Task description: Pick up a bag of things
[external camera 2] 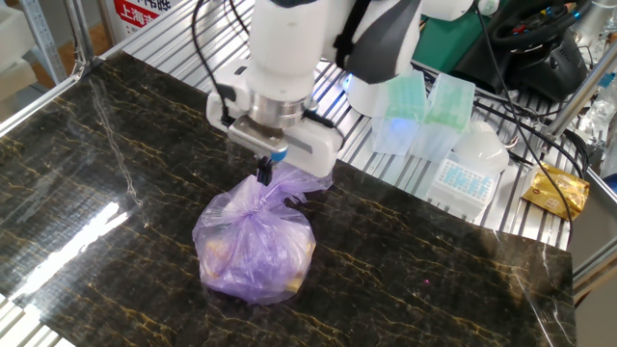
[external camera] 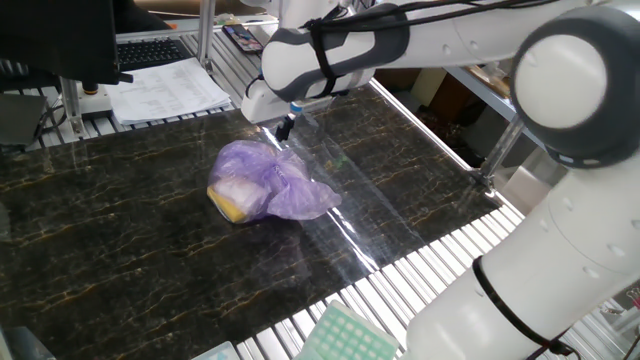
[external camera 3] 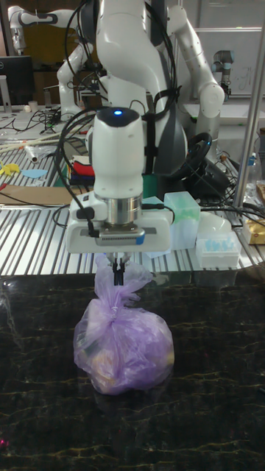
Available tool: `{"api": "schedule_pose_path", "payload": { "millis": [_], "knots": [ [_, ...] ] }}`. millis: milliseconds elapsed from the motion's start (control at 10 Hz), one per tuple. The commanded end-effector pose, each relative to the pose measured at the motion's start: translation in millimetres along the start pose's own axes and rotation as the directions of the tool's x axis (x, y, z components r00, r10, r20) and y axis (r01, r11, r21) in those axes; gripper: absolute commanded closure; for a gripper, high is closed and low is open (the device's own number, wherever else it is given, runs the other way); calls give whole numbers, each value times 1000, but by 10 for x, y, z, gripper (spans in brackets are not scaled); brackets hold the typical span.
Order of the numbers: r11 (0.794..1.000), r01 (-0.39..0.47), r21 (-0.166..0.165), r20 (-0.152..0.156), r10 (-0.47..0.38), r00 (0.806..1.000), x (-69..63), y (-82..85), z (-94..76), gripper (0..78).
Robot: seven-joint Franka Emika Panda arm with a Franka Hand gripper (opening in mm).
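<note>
Bag of things [external camera 2: 254, 243] sits on the dark marble table [external camera 2: 116, 173], left of centre in the other fixed view, yellow block low in it. I see my gripper [external camera 3: 117, 276] straight above, fingers pinched together, holding nothing. Pipette-tip boxes [external camera 2: 424, 111] upper right, off the slab.

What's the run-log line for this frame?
phase: approach | gripper: fingers shut, empty, above bag of things | bag: resting on table, not lifted | next: probably keep positioning over the bag
</note>
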State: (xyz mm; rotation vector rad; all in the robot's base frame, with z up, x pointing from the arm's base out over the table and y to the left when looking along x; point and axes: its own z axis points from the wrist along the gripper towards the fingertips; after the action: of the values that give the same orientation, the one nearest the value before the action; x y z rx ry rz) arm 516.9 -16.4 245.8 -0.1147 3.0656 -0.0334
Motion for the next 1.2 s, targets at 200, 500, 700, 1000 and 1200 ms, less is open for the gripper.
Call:
{"api": "schedule_pose_path", "payload": {
  "millis": [200, 500, 700, 1000, 1200],
  "knots": [
    [990, -135, -34, -153, 129, 980, -198, -171, 85, 776],
    [989, -145, -12, -168, 141, 976, -253, -214, 104, 776],
    [990, -139, 1, -181, 137, 974, -252, -211, 105, 776],
    [990, -144, 1, -184, 142, 973, -258, -215, 100, 776],
    [990, -139, -2, -182, 136, 974, -257, -214, 101, 776]
  ]
}}
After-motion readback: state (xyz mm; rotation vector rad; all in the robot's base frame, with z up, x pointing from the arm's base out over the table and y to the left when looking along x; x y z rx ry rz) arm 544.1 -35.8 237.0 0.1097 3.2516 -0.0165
